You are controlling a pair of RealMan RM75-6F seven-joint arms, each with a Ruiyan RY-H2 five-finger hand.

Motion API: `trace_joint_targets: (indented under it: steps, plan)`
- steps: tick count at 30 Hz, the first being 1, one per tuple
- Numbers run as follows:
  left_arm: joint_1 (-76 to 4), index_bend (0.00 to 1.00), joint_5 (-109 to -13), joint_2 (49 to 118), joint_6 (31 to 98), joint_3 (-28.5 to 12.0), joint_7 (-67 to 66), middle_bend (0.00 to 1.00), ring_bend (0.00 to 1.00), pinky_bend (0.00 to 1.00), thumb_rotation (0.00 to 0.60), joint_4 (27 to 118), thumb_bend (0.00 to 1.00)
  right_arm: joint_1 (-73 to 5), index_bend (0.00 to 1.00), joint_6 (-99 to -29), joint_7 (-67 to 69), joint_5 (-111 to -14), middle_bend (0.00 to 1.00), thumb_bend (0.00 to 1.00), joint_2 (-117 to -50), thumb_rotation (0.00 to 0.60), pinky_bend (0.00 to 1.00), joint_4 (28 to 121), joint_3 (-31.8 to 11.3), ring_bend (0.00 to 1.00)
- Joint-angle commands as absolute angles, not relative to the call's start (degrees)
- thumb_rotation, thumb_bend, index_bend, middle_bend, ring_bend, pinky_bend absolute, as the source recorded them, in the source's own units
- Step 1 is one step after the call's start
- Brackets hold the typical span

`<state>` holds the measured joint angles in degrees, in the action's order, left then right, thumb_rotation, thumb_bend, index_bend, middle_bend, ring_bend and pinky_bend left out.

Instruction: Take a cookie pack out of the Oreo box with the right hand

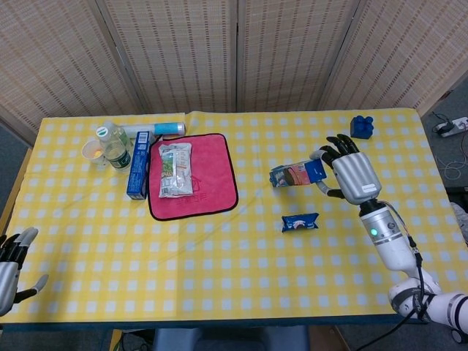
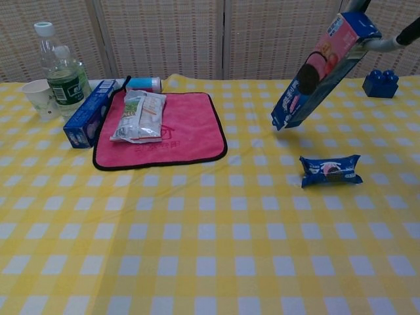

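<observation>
while the yellow-and-white checked tablecloth (image 1: 219,241) is spread over the table before woven folding screens (image 1: 241,51), a red cloth (image 1: 208,175) edged in black is laid on its left part, with a pale snack bag (image 1: 175,170) on it; the print on the bag cannot be read. the oreo box (image 2: 323,69) is held tilted above the cloth, lifted clear of it, by the right hand (image 1: 349,174), whose fingers are clamped on its upper end. a cookie picture is shown on the box, but no lettering is legible. a long blue carton (image 1: 139,170), a green-labelled bottle (image 1: 115,150) and a paper cup (image 1: 93,152) are grouped at the far left. the cookie pack (image 2: 330,170) is seen lying on the cloth just below the box. a blue block (image 1: 361,126) is placed near the far right edge. the left hand (image 1: 13,263) is held empty at the near left edge, fingers apart.
</observation>
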<state>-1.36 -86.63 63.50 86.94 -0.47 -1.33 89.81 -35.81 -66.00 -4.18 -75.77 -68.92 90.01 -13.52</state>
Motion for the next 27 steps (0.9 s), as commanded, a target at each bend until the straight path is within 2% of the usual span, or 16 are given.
trace_joint_targets:
  steps: [1,6,15,20,27]
  plan:
    - [-1.24,0.06,-86.54,63.56,86.95,-0.39,-1.22,0.10,0.09,0.00,0.600,89.65,0.26,-36.99,0.32,-65.47,6.38,-74.92,0.33,0.24,-73.59,0.600,0.10,90.35,-16.19,0.14]
    - [-1.06,0.06,-86.22,63.70,86.83,-0.32,-0.84,0.09,0.09,0.00,0.600,89.10,0.26,-37.38,0.32,-62.28,20.71,-74.82,0.33,0.24,-76.17,0.600,0.10,91.36,-16.84,0.14]
    - [-0.96,0.05,-86.31,63.88,86.80,-0.23,-0.31,0.09,0.09,0.00,0.600,88.56,0.26,-38.43,0.32,-60.08,44.05,-82.26,0.33,0.26,-79.28,0.600,0.10,86.48,-15.13,0.14]
    - [-0.83,0.06,-86.31,63.83,86.93,-0.21,-0.06,0.09,0.09,0.00,0.600,88.39,0.26,-38.77,0.32,-60.40,47.08,-83.45,0.33,0.27,-80.79,0.600,0.10,83.07,-14.34,0.14]
    - [-0.87,0.06,-86.49,64.07,86.77,-0.12,0.17,0.09,0.09,0.00,0.600,88.25,0.26,-38.28,0.32,-59.49,48.16,-84.01,0.33,0.27,-79.20,0.600,0.10,82.29,-12.44,0.14]
